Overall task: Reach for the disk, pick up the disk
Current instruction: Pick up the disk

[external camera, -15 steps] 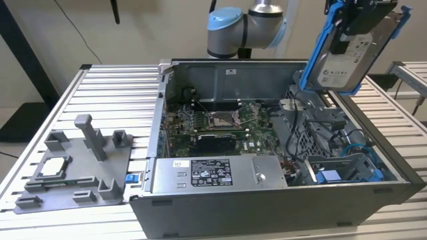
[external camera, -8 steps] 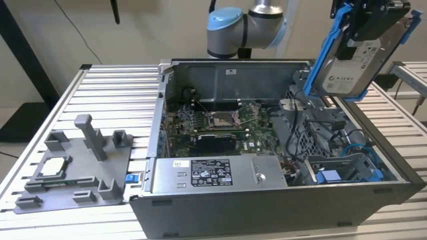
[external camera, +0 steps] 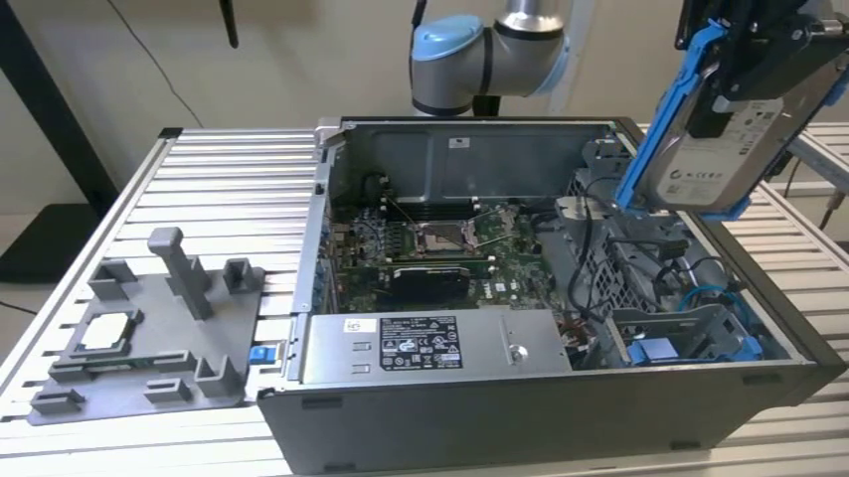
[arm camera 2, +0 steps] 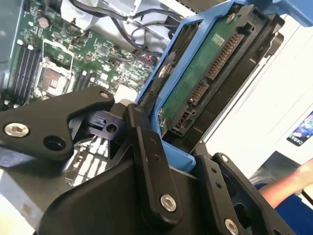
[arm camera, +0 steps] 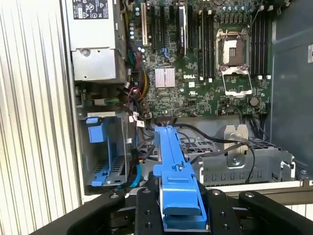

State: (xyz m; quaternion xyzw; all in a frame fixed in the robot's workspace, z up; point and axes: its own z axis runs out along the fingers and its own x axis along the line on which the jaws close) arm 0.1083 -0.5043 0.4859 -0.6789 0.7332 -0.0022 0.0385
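The gripper (external camera: 759,60) is clamped on the disk (external camera: 723,139), holding it tilted on edge in the air above the open case (external camera: 558,417), toward the exterior view's right. The arm (external camera: 484,55) rises behind the case.

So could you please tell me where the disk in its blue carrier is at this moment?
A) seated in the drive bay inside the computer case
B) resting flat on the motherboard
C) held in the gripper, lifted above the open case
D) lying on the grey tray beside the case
C: in the exterior view the disk hangs tilted in the gripper, lifted clear above the open computer case.
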